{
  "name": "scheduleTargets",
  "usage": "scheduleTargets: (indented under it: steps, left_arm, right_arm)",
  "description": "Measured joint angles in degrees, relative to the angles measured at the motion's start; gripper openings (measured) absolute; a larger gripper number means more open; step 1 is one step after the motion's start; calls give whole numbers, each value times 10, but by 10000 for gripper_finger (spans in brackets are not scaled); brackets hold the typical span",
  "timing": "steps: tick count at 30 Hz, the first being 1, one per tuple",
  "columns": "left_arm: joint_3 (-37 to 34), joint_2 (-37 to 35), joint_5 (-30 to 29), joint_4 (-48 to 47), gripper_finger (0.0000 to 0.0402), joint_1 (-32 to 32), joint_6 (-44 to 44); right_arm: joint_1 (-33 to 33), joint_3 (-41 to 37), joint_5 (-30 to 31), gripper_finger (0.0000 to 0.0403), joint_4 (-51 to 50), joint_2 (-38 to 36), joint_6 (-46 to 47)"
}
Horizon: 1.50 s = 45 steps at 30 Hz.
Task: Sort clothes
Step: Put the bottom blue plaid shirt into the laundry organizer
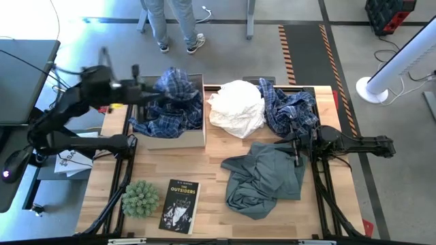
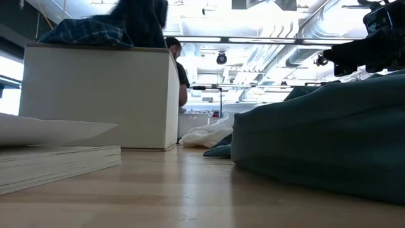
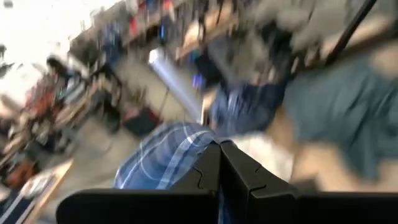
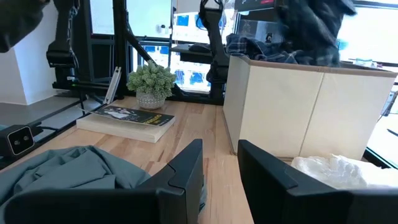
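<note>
**Now: plaid shirt held over the box**

Here the left gripper (image 1: 151,87) is clamped tight on a blue-and-white plaid shirt (image 1: 178,87), lifted above the cardboard box (image 1: 178,141) at the table's far left. More plaid cloth (image 1: 163,119) fills the box beneath it. To the right of the box lies a white garment (image 1: 237,107), and beyond that a second plaid shirt (image 1: 289,109). The right gripper (image 1: 297,151) waits at the right, fingers parted a little and holding nothing, over the edge of a grey-green shirt (image 1: 262,178) spread nearer the front. A book (image 1: 180,205) and a small plant (image 1: 140,198) sit at the near left.
</note>
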<state>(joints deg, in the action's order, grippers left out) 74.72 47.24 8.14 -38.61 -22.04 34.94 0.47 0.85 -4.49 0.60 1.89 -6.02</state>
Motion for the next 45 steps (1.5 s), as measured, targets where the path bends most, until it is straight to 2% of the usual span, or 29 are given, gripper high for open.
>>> scheduleTargets:
  steps: [3, 5, 7, 11, 18, 23, 27, 31, 40, 45]
  left_arm:
    - [0, -21, 12, -8, 0, 4, -30]
    - [1, -23, -8, -27, 0, 1, -56]
    - [-1, -12, -30, -60, 0, -8, -82]
    - [-47, 29, -33, -101, 0, -31, -122]
    - [-188, 175, -37, -109, 0, -110, -114]
    - [-224, 327, -25, -73, 0, -187, -128]
    - [-203, 425, 9, -76, 0, -232, -131]
    - [-141, 458, 14, -157, 0, -243, -130]
    - [34, 398, -28, -343, 4, -208, -139]
    - [115, 362, -78, -373, 7, -189, -150]
  right_arm:
    - [0, 0, 0, 99, 0, 0, 0]
    - [0, 0, 0, 99, 0, 0, 0]
    - [0, 0, 0, 99, 0, 0, 0]
    - [0, 0, 0, 99, 0, 0, 0]
    - [0, 0, 0, 99, 0, 0, 0]
    - [0, 0, 0, 99, 0, 0, 0]
    - [0, 0, 0, 99, 0, 0, 0]
    - [0, 0, 0, 99, 0, 0, 0]
    - [0, 0, 0, 99, 0, 0, 0]
    - [0, 0, 0, 99, 0, 0, 0]
